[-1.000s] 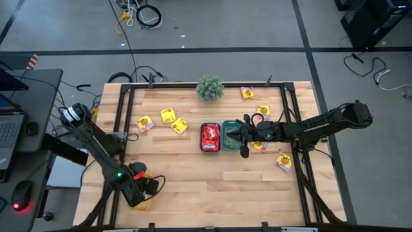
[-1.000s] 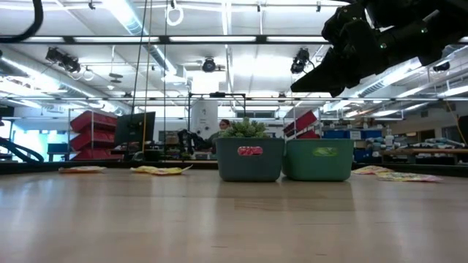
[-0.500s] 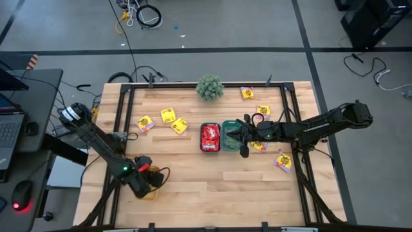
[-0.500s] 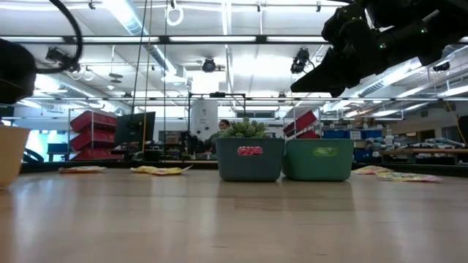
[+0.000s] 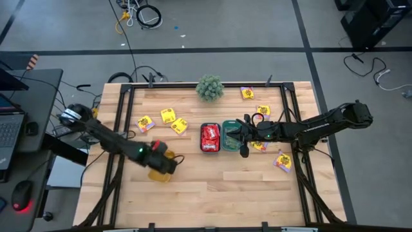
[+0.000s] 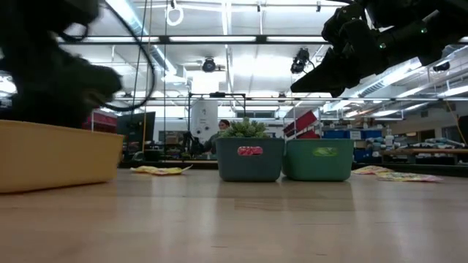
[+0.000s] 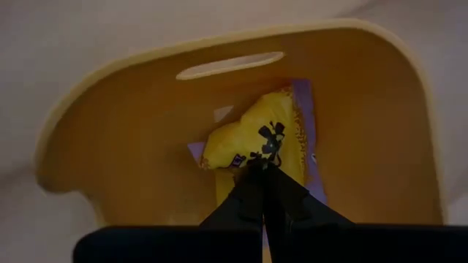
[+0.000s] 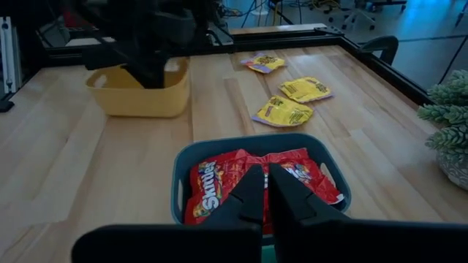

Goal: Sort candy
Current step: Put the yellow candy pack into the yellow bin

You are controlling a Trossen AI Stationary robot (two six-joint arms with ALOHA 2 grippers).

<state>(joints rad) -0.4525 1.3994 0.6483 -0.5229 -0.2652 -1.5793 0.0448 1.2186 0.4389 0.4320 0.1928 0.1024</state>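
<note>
The left tool (image 5: 168,163) has its fingers pinched closed on the near wall of the yellow tray (image 5: 159,173), which sits toward the counter's (image 5: 212,193) 8 o'clock. The left wrist view shows one yellow packet (image 7: 256,142) lying inside that tray. The right tool (image 5: 225,136) hangs above the two teal trays at the counter's centre, fingers closed and holding nothing; the red packets (image 5: 210,136) lie in the left teal tray (image 5: 210,150), with the right teal tray (image 5: 230,124) touching it at its 3 o'clock.

Loose yellow packets (image 5: 174,120) lie around 10 o'clock, and more (image 5: 283,161) are scattered from 1 to 4 o'clock. A plant ball (image 5: 210,87) stands at 12 o'clock.

The risks, as I judge them: the thin pinch on one wall could slip, so the yellow tray would tip or swing and spill its packet. If the tray is pushed on toward the centre, it could knock the teal trays or ride over loose packets. The two arms could also crowd each other there.
</note>
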